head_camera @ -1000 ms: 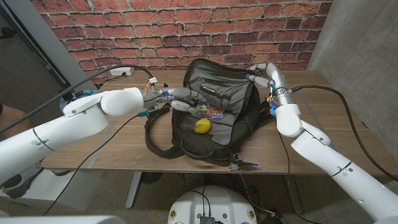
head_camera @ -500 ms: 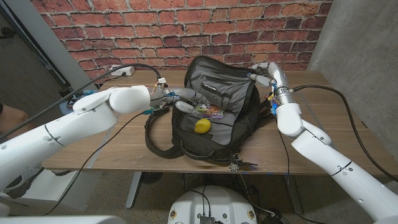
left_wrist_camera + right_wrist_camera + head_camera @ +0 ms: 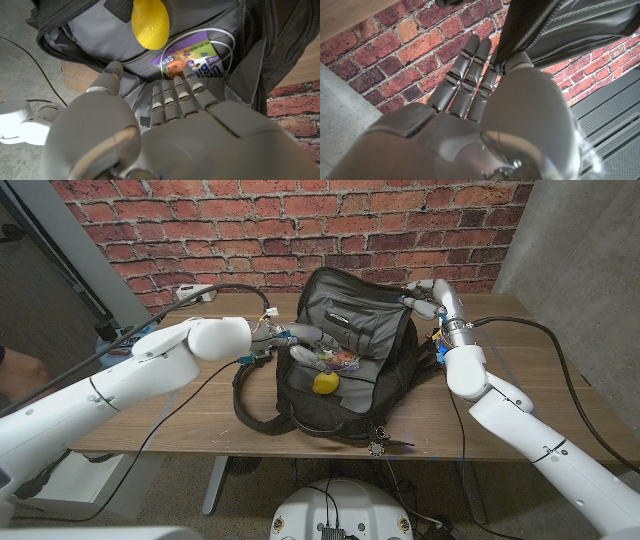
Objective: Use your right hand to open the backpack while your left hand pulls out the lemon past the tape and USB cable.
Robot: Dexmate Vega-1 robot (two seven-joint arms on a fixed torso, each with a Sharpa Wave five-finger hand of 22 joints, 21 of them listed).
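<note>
The brown wooden worktop (image 3: 190, 415) carries 1 black fabric backpack (image 3: 300, 415), which lies on its back with the grey-lined front flap (image 3: 350, 315) raised so that the main compartment faces the left arm.

The white right hand (image 3: 425, 298) holds the upper edge of that flap. In the right wrist view the thumb pinches the black fabric edge while the other fingers (image 3: 465, 80) stay extended. This grip appears to keep the opening wide for access.

The white left hand (image 3: 300, 340) reaches into the opening with fingers (image 3: 182, 95) extended side by side, holding nothing.

Contents visible inside, counted:
- 1 purple printed packet (image 3: 192, 57), just beyond the left fingertips.
- 1 white USB cable (image 3: 227, 40), looped around the packet.
- 1 yellow oval lemon (image 3: 325, 382), lying free on the grey lining in front of the packet, not yet grasped.

The tape cannot be identified in these views.
</note>
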